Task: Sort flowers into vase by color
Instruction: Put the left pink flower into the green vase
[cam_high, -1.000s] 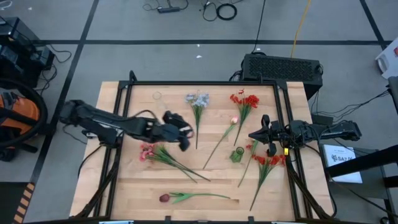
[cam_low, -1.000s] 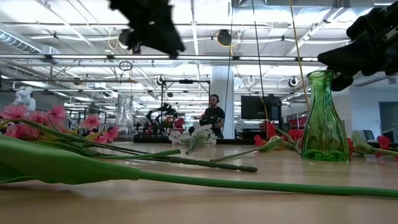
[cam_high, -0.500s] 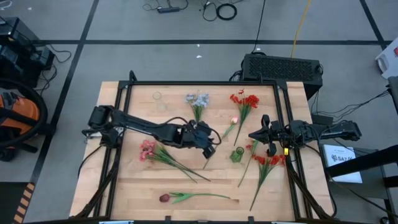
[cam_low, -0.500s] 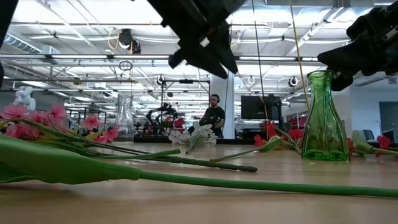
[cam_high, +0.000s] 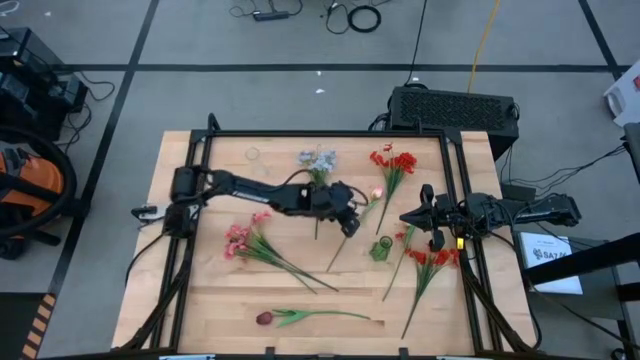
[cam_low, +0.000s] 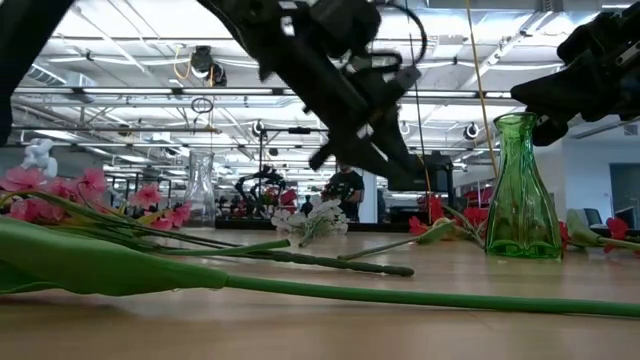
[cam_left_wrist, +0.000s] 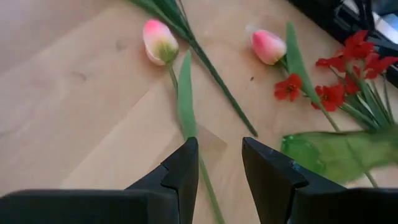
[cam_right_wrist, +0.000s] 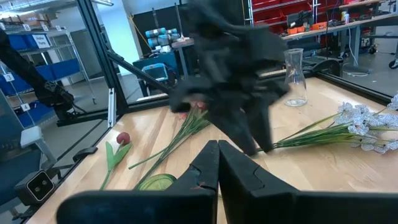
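My left gripper (cam_high: 352, 222) is open and hovers over the table's middle. Its fingers (cam_left_wrist: 186, 163) stand on either side of a pink tulip's stem (cam_left_wrist: 210, 190) without touching it. That bud (cam_left_wrist: 160, 40) lies beside a second pink bud (cam_left_wrist: 268, 46). On the wood also lie pink blossoms (cam_high: 240, 238), a grey-blue bunch (cam_high: 318, 160), red clusters (cam_high: 393, 160) (cam_high: 430, 258) and a dark red tulip (cam_high: 264, 318). A green vase (cam_high: 381, 248) stands upright. My right gripper (cam_high: 405, 218) is shut and waits above the table, right of the vase.
A clear glass vase (cam_high: 252, 155) stands near the far left corner. The dark frame (cam_high: 330, 133) runs round the table. Bare wood (cam_high: 220, 290) shows at the near left. A person (cam_low: 345, 185) stands in the room far behind the table.
My left arm has swept from over the pink blossoms toward the table's right. It has come down lower over the pink tulip's stem near the middle. The flowers and the vases have stayed where they were.
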